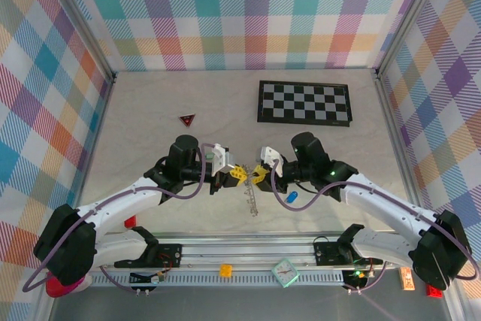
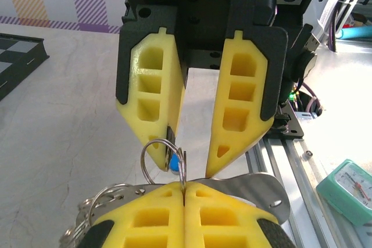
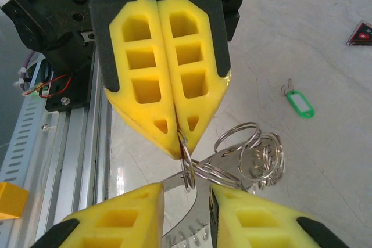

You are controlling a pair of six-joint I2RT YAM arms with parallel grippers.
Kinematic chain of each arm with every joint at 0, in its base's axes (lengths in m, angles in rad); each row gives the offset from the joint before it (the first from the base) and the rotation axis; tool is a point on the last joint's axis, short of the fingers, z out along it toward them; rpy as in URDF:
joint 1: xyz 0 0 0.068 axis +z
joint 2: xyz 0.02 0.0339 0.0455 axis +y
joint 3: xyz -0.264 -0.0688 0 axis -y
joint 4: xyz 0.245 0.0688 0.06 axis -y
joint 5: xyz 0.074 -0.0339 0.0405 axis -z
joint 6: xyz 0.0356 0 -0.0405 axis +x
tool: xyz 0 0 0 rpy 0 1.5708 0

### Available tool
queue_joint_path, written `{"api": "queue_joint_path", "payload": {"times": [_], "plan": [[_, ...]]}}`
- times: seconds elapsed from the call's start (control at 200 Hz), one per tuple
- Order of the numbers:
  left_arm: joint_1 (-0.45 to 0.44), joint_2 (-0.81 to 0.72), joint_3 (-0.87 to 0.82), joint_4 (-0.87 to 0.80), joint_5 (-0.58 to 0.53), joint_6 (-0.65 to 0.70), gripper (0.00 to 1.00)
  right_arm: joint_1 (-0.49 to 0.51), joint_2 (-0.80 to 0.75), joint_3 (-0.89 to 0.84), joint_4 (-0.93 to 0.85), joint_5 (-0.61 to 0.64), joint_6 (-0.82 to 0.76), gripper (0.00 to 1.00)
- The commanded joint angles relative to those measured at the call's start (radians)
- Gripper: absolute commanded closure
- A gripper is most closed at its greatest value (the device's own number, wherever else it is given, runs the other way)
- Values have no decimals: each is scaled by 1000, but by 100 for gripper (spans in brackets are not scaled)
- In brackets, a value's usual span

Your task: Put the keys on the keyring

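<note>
Grey metal keyring (image 2: 256,185) at table (image 1: 150,110) centre, a wire loop pinched in tight-shut left hand (image 3: 180,144); right hand (image 2: 187,165) half open, empty, tips just beside that loop. Green key (image 3: 300,103) flat on table; blue key (image 1: 291,197) beside right arm.

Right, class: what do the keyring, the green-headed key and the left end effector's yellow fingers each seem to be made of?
Keyring: bare metal wire, probably steel; silvery with bright glints.
Green-headed key: head looks like glossy plastic, saturated colour with a pale centre.
Left end effector fingers: matte yellow plastic or foam, unclear which; hollow pockets, no shine.
</note>
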Motion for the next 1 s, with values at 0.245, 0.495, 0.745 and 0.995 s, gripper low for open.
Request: {"api": "queue_joint_path", "payload": {"times": [0.245, 0.495, 0.745, 0.995], "plan": [[-6, 10, -7, 39, 24, 21, 100, 3, 10, -10, 55, -42, 4, 75], [-6, 16, -8, 42, 32, 20, 100, 4, 38, -3, 88, -31, 19, 77], [-6, 19, -5, 44, 12, 14, 100, 4, 54, 8, 94, -60, 24, 100], [-6, -100, -67, 30, -189, -46, 54, 4, 60, 106, -102, 15, -56, 100]]}}
